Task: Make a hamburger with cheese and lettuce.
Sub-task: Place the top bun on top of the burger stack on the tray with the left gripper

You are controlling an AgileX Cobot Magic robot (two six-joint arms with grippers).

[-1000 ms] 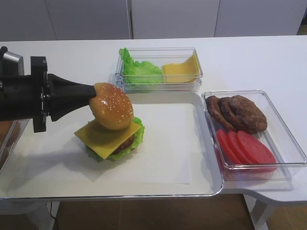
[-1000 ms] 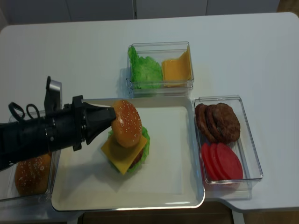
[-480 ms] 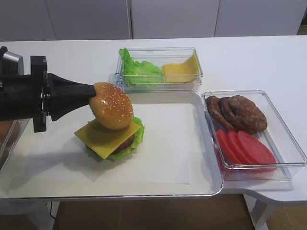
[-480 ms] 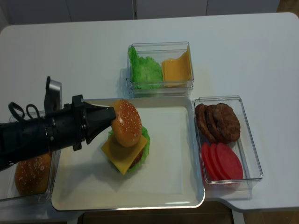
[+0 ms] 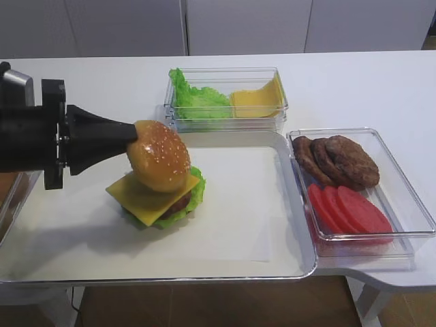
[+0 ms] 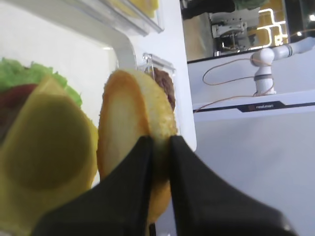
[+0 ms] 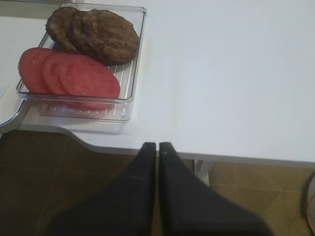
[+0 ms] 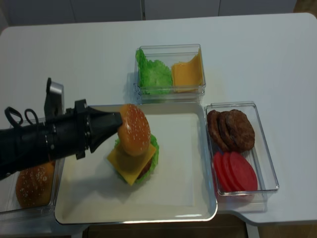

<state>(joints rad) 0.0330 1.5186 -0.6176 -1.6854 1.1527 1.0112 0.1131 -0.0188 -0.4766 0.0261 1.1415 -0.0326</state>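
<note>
Bun top almost on the hamburger

The left gripper (image 5: pixel 133 133) held the bun top (image 5: pixel 158 155) pinched, tilted just above the cheese (image 5: pixel 139 196); lettuce (image 5: pixel 196 193) and patty were stacked, only release remained.

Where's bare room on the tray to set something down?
Free: the white metal tray is bare between the stacked hamburger and the clear bin of patties and tomato slices, and along its front edge. Crowded: the left side, where the left gripper holds the sesame bun top tilted over the yellow cheese square.
</note>
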